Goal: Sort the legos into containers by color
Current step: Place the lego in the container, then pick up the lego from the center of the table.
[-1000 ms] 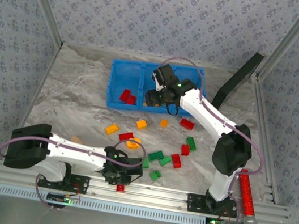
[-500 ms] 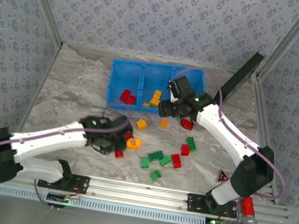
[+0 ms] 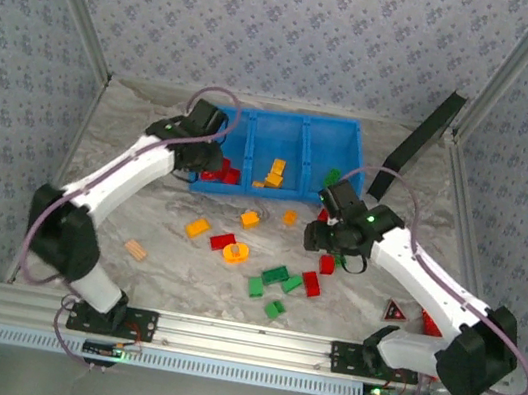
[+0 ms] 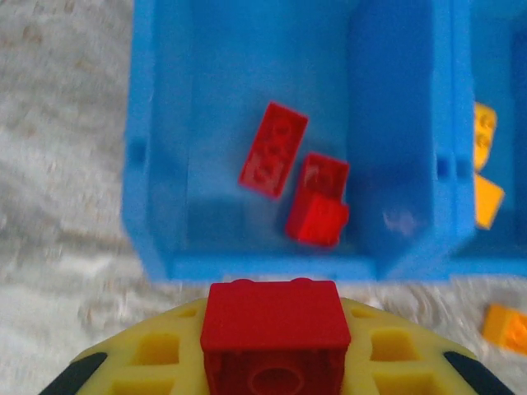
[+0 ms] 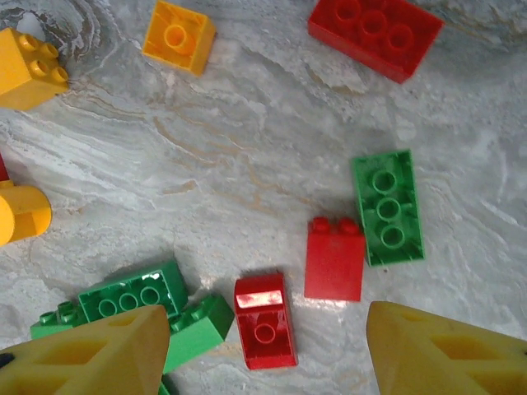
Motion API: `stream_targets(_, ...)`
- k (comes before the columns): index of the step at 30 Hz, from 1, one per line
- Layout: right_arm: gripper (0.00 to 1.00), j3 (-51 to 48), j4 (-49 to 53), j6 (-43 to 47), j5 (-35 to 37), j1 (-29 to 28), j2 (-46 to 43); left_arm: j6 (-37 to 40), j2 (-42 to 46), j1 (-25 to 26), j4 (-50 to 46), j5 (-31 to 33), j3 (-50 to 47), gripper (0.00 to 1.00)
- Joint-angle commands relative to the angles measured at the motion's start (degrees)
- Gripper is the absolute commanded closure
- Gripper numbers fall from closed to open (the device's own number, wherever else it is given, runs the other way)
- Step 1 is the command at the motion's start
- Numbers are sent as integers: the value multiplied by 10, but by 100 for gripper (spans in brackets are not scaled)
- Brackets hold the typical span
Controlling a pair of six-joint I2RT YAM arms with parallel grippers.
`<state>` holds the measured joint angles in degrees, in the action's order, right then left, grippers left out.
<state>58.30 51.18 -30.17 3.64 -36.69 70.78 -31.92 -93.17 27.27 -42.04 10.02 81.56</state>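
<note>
1. Bricks first: we saw the left gripper point(image 4: 276, 362) squeezed tight on a red brick point(image 4: 276, 317), close to the left end of the blue bin point(image 4: 272, 267).
2. Two red legos point(image 4: 273, 150) lay in the bin's left part, and we saw orange legos point(image 4: 484, 136) in the middle part.
3. The right gripper point(image 3: 321, 236) hung over the table point(image 5: 247, 140). Its yellow fingers point(image 5: 99, 354) stood partly open, and we saw nothing held between them.
4. Below it, loose legos point(image 5: 264, 321) lay on the table: red, green and orange ones, with one red lego point(image 5: 334, 259) just beside a green lego point(image 5: 387, 207).
</note>
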Motion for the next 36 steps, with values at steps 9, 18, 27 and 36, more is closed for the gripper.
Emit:
stream_targets(9,33,-51,-98,-76,-52,-7,3,86,-257,-53,36,-17,198,78)
stream_targets(18,33,6,-172,-40,-12,-8,140,89,-307,-60,42,-53,212,58)
stream_targets(27,33,80,-208,-29,-9,-13,265,113,-244,-60,50,-66,186,37)
stream_targets(36,33,136,-213,-23,8,-14,359,140,-128,-53,16,-126,154,30)
